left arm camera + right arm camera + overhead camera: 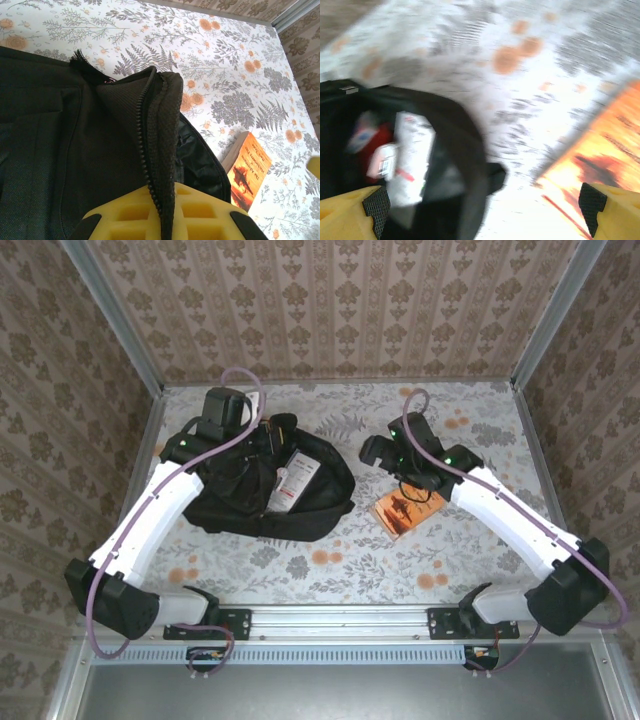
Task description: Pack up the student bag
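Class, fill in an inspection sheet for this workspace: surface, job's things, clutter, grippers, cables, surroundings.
Surface: table with floral cover.
Job's things: student bag lies open, white box inside; orange book on the table to its right.
Clutter: nothing seen.
Grippers: left gripper shut on the student bag's zipper edge; right gripper open, empty, between bag and book.
Cables: purple cables run along both arms.
Surroundings: patterned walls, metal frame.
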